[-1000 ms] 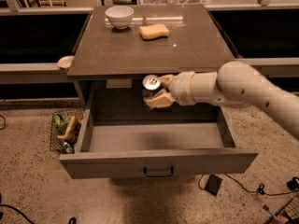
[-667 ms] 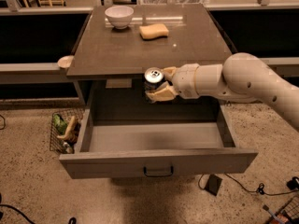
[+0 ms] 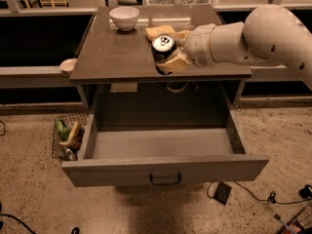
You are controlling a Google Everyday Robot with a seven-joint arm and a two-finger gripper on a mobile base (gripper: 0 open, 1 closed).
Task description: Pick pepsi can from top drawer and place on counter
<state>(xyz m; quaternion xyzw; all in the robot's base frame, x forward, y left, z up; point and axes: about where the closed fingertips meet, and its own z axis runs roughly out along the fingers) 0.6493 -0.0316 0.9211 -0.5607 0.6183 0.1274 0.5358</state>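
End effector (image 3: 171, 51) over the front middle of the bench (image 3: 112, 52), clamped sideways on the pepsi can (image 3: 163, 47). Tan fingers (image 3: 174, 63) pressed against the can's dark blue side, one low toward the front edge, the other higher toward the back. Can upright or close to it, silver top facing up. Dark shadow under its base; hard to tell whether resting on the surface or held just above it. White arm (image 3: 253, 33) reaching in from the right, across the bench's right edge.

Further back on the bench: a white bowl (image 3: 124, 17) near the rear left, well apart from the can, and a yellow sponge (image 3: 160, 31) just behind the can.

Below, top drawer (image 3: 165, 168) pulled fully out, interior bare grey-brown wood, small dark handle (image 3: 165, 179) at the centre of its front panel.

On the speckled floor (image 3: 273, 145) to the left of the drawer, a wire basket (image 3: 66, 139) with green and tan items inside. Black cable (image 3: 253, 195) on the floor at lower right.
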